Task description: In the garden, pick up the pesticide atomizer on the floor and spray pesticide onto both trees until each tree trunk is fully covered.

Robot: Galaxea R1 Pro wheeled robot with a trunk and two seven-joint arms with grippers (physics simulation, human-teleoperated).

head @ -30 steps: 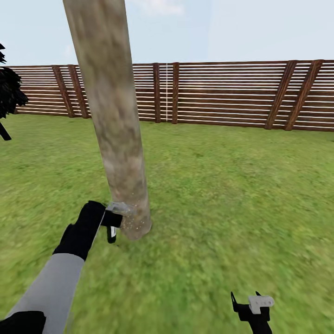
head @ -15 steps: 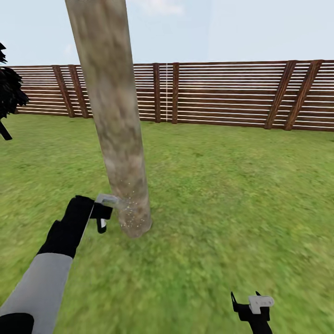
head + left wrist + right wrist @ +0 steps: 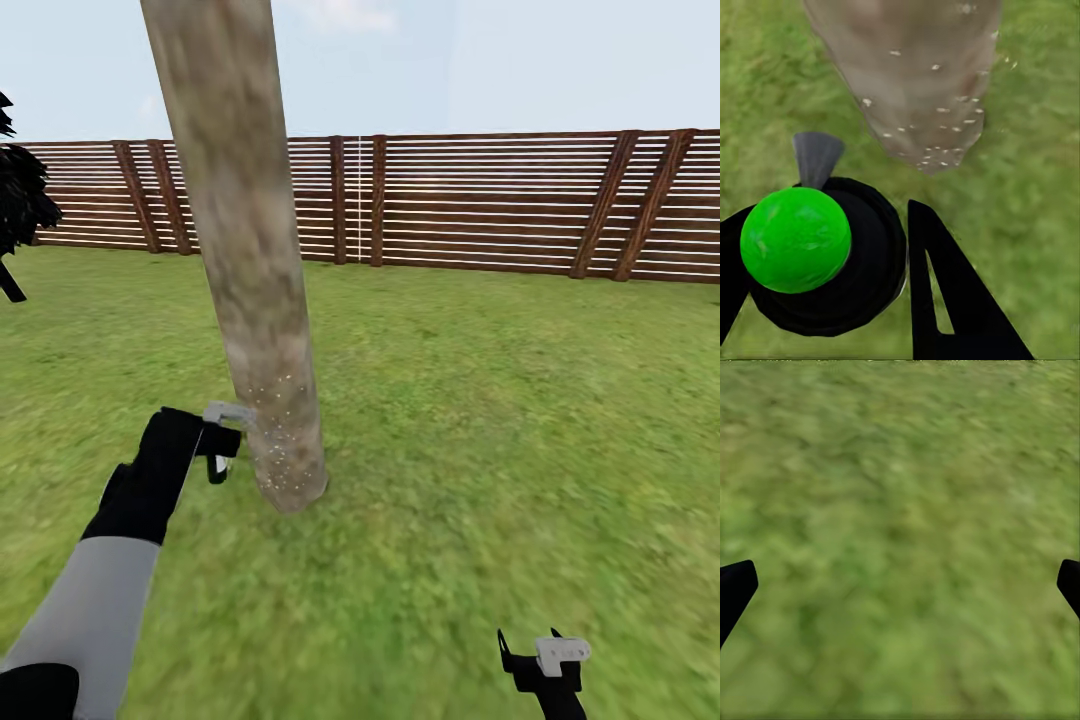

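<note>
A thick, mottled grey-brown tree trunk (image 3: 250, 250) rises from the grass (image 3: 480, 420) just left of centre. My left gripper (image 3: 222, 448) is shut on the pesticide atomizer (image 3: 217, 465), close to the left of the trunk's base, with its pale grey nozzle (image 3: 228, 412) towards the bark. White specks of pesticide (image 3: 275, 440) dot the lower trunk. The left wrist view looks down on the atomizer (image 3: 795, 240), with its green cap and black body, between black fingers (image 3: 945, 300), and on the speckled trunk (image 3: 915, 75) beyond. Low over the lawn at the bottom right, my right gripper (image 3: 545, 655) is open and holds nothing.
A brown slatted wooden fence (image 3: 500, 200) closes off the far side of the lawn. Dark foliage (image 3: 20, 200) shows at the left edge. Under the right gripper (image 3: 900, 585) there is bare grass (image 3: 900, 472).
My left arm has drawn back to the left and risen a little with the atomizer. The white specks now sit higher on the trunk. The right arm has not moved.
</note>
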